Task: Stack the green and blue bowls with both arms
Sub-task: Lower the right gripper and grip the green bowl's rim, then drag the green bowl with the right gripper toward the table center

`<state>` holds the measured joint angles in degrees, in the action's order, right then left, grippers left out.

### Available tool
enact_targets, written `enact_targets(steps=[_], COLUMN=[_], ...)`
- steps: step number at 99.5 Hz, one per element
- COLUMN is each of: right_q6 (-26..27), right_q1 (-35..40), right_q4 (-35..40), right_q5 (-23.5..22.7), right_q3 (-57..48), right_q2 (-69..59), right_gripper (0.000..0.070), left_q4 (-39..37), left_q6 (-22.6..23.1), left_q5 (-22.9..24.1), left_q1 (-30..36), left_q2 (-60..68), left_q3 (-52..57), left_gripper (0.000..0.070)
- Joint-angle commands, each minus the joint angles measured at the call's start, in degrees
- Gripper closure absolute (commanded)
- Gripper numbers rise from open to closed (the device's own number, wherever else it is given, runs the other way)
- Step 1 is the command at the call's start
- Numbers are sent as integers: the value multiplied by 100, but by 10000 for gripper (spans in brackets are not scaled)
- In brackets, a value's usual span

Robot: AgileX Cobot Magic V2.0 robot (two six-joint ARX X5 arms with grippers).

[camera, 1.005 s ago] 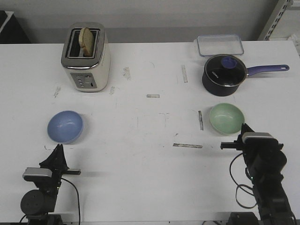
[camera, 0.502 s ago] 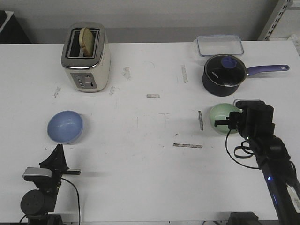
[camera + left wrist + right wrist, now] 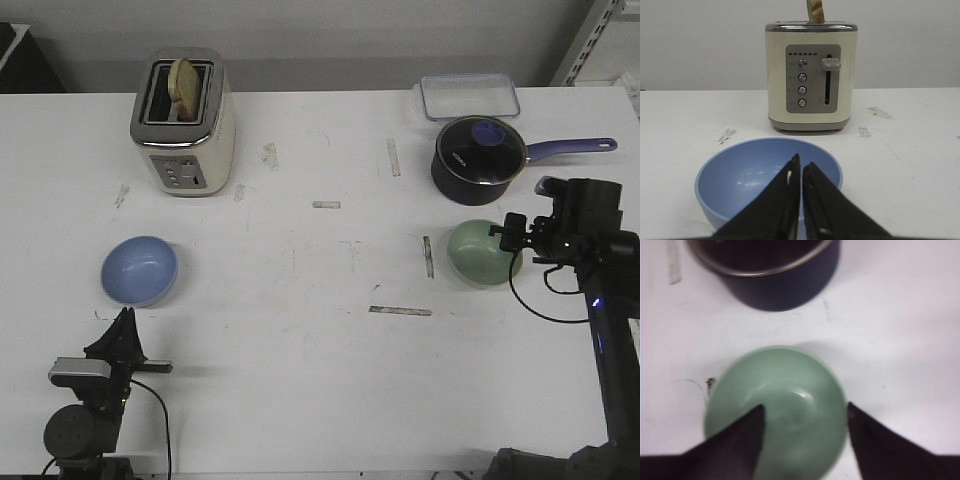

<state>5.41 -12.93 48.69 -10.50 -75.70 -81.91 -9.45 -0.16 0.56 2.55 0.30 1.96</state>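
The pale green bowl [image 3: 478,254] sits upright on the right of the white table, just in front of the saucepan. My right gripper [image 3: 512,243] hovers over its right side. In the right wrist view that gripper [image 3: 805,410] is open, one finger over the green bowl's [image 3: 790,395] inside and the other just outside its rim. The light blue bowl [image 3: 139,270] sits upright on the left. My left gripper [image 3: 126,320] hovers in front of it near the front edge. In the left wrist view it [image 3: 801,162] is shut and empty, pointing at the blue bowl [image 3: 740,180].
A dark saucepan [image 3: 478,160] with a purple handle stands close beyond the green bowl, also in the right wrist view [image 3: 775,275]. A clear lidded box [image 3: 469,96] lies behind it. A cream toaster [image 3: 183,125] holding bread stands at the back left, beyond the blue bowl.
My right arm has reached forward and come down a little, and its gripper has opened over the green bowl. The left arm and both bowls have not moved.
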Motion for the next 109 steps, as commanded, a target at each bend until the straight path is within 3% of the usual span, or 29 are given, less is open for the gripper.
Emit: enact_targets(steps=[1, 8, 55, 65, 79, 83, 109], right_q6=[33, -20, -114, -114, -114, -120, -138], right_q1=[-151, -293, -352, -352, -354, -352, -350], right_q4=[72, 142, 39, -50, -201, -201, -264], right_q5=[-199, -302, -302, -297, -299, -299, -299], right_q3=[-103, -103, -101, -101, -101, -101, -103], right_q2=[-205, -350, -1534, -1696, -1711, -1711, -1451], right_gripper=[221, 190, 209, 285, 559, 608, 691], left_q4=[-85, -85, -85, -85, -85, -85, -85], left_q6=[-50, -50, -50, -50, -50, -50, -50], left_q5=[9, 9, 9, 9, 9, 9, 9], left_q1=[9, 9, 9, 9, 9, 9, 9], left_q2=[-11, -11, -11, -11, -11, -11, -11], left_q3=[-127, -127, -127, -127, -127, -127, -127], left_gripper=[699, 699, 699, 699, 699, 699, 699])
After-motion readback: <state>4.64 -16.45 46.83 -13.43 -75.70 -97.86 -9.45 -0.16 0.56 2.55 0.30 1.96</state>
